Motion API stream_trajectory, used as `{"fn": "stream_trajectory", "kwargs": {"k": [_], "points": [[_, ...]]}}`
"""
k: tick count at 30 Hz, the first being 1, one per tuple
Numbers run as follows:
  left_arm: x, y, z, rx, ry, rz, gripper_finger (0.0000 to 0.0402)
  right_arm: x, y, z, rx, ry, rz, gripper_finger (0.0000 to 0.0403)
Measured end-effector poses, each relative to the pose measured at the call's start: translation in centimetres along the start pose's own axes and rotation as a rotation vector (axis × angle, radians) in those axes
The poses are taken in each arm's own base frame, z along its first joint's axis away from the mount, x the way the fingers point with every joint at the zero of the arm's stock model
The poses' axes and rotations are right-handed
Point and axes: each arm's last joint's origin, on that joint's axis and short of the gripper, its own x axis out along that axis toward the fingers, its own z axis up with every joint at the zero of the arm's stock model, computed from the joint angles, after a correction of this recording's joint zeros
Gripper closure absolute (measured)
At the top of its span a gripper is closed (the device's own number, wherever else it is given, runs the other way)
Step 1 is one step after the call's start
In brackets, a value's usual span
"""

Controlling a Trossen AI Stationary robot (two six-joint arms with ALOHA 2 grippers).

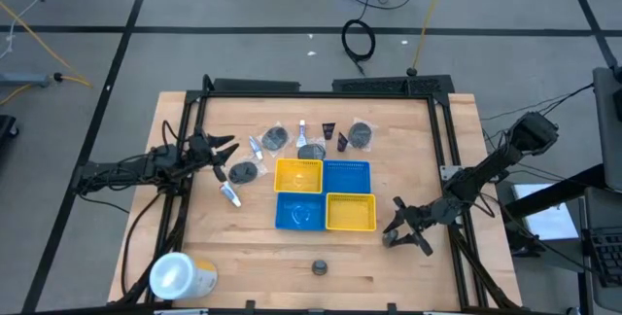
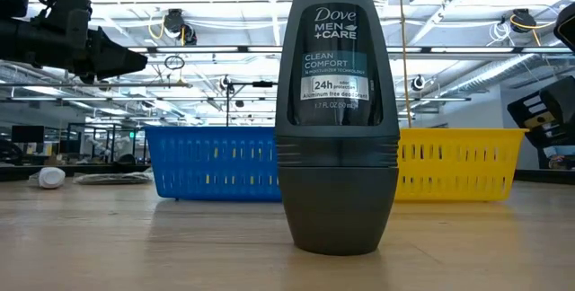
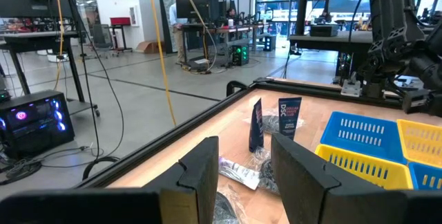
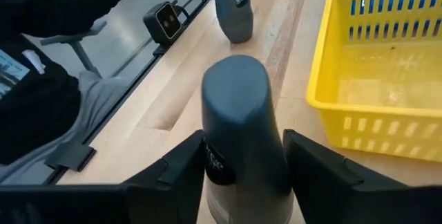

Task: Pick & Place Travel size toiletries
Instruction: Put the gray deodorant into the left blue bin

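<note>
The toiletries lie on the far half of the table: dark round pieces in clear wrappers [image 1: 275, 138], [image 1: 362, 134], [image 1: 241, 171], white tubes [image 1: 256, 145], [image 1: 230, 194] and small dark tubes [image 1: 328, 130], [image 3: 289, 120]. My left gripper [image 1: 219, 155] [image 3: 245, 175] is open and hovers at their left side. A dark grey Dove roll-on bottle [image 1: 318, 267] [image 2: 337, 111] stands upright near the near edge. My right gripper [image 1: 408, 227] [image 4: 245, 155] is open. Its fingers stand on either side of a second dark grey bottle [image 4: 238, 127] right of the trays. My right gripper stands open around the second dark grey bottle's body [image 4: 221, 162], one finger [image 4: 183, 165] on each side, coming from above at a slant. I cannot tell whether the fingers touch it.
Four square trays sit mid-table: yellow [image 1: 298, 175], blue [image 1: 347, 175], blue [image 1: 299, 210], yellow [image 1: 351, 212] [image 4: 373, 79]. A large yellow cylinder with a white top [image 1: 182, 276] stands at the near left corner. A person's dark sleeve [image 4: 41, 44] shows beyond the near edge.
</note>
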Motion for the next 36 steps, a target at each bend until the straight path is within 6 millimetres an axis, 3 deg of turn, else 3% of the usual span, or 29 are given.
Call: {"fn": "stream_trajectory", "kwargs": {"k": [2,28,36], "points": [[0.0,0.0,0.0,0.0,0.0,0.0,0.027,0.0,0.0,0.0,-0.017,0.0,0.0,0.0249],[0.0,0.0,0.0,-0.008,0.0,0.0,0.027,0.2,0.5,0.9,-0.03,-0.044,0.042,0.0259],[0.0,0.0,0.2,-0.061,-0.021,0.0,0.027,1.1,2.2,4.5,-0.116,0.002,0.029,0.026]]}}
